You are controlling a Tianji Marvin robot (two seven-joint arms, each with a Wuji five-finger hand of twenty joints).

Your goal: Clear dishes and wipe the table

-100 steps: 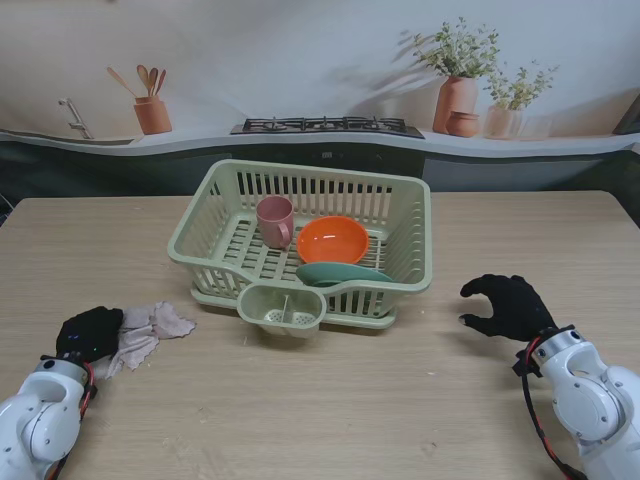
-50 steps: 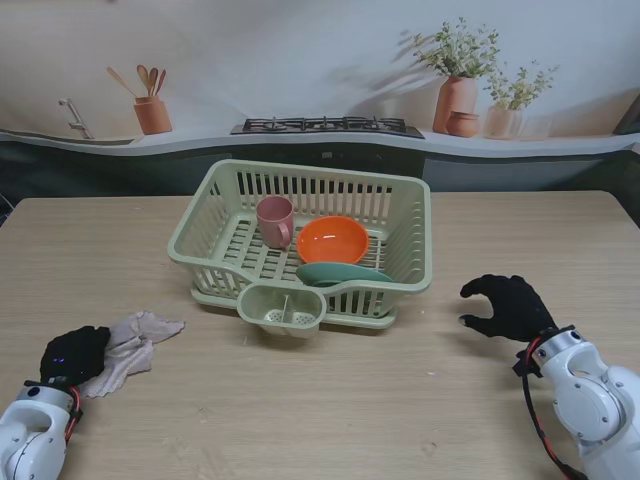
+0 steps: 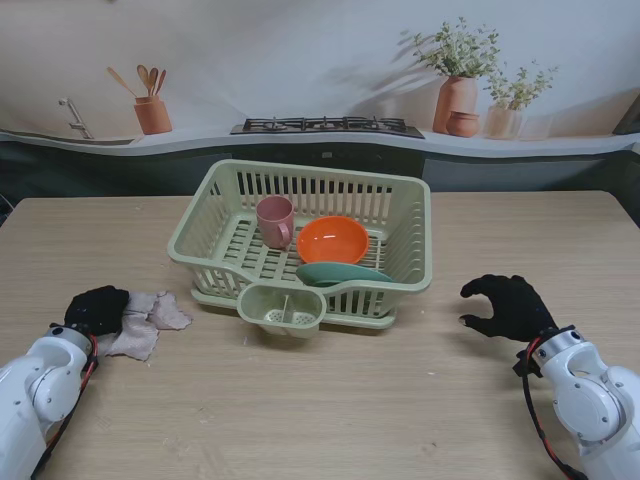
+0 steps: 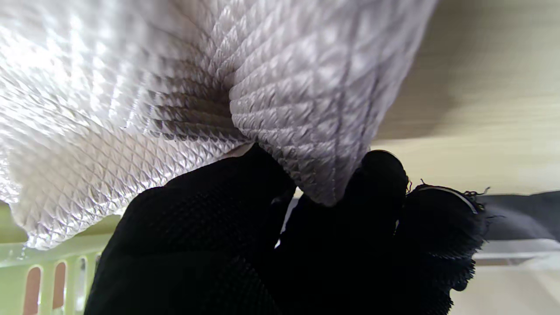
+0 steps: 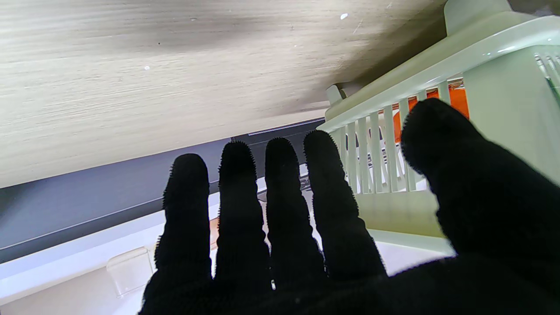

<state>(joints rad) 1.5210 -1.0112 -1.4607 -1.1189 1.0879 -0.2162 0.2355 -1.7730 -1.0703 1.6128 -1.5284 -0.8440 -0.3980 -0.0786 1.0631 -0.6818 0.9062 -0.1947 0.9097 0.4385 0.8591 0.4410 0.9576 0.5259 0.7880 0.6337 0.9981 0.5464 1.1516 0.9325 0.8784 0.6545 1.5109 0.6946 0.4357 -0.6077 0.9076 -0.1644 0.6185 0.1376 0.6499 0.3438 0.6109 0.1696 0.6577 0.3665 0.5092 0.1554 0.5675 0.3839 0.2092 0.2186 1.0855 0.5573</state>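
The crumpled pale quilted cloth (image 3: 143,322) is seen lying on the light wooden table (image 3: 330,410), just to the left of the pale green slatted plastic dish basket (image 3: 305,240) and near its front left corner. It is gripped by the black-gloved left hand (image 3: 96,309), whose fingers (image 4: 376,183) are shown in the left wrist view to be closed around a fold of the fabric (image 4: 197,100).

Inside the basket a pink cup (image 3: 275,220), an orange bowl (image 3: 333,240) and a teal plate (image 3: 340,273) are found, the plate nearest the basket's front wall. No dishes can be made out on the table outside the basket, so the clearing step is judged to be done and the wiping step to be in hand.

The black-gloved right hand (image 3: 508,306) is held off the basket's front right corner, apart from it, with its fingers (image 5: 280,192) spread and nothing in its grasp.

For the next move, the cloth would probably need to be pressed flat to the table and drawn in a stroke along the bare surface in front of the basket, with care taken that the fabric is not bunched under the palm or caught on the small cutlery cup (image 3: 284,310) at the basket's front.
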